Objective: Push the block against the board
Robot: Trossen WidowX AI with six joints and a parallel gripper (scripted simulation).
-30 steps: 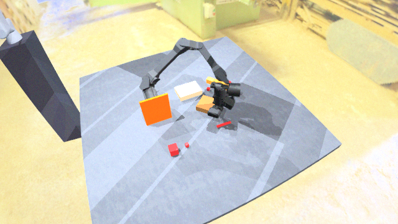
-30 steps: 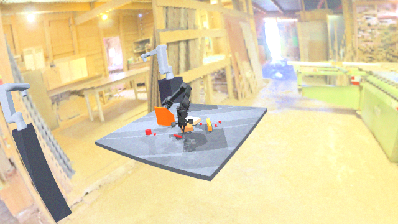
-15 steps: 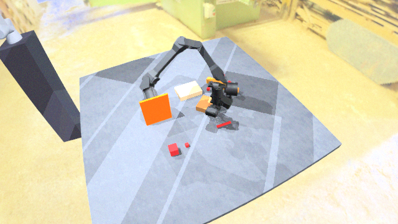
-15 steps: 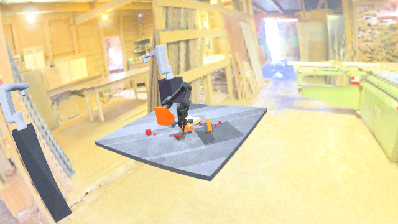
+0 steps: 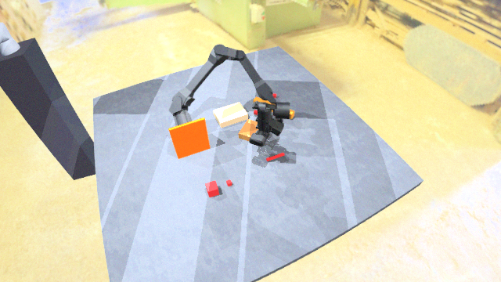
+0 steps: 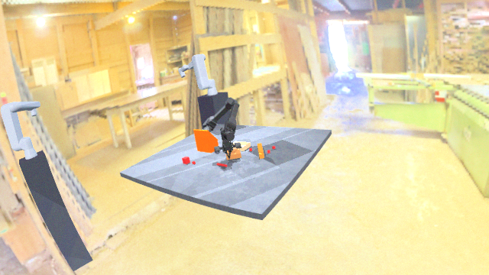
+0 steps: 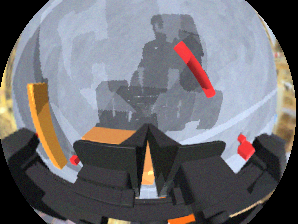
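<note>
Grey table [image 5: 352, 204], clenched empty tool [image 5: 259, 138] low beside tan square block [image 5: 247, 131].

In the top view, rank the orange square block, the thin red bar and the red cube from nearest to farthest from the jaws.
Gripper, jaws shut on nothing:
1. Orange square block, right beside the jaws, on their left in the picture.
2. Thin red bar, just below and right.
3. Red cube, well down and left.

Grey table [image 5: 321, 204] carries red cube [image 5: 212, 189], cream slab [image 5: 230, 113]
</note>
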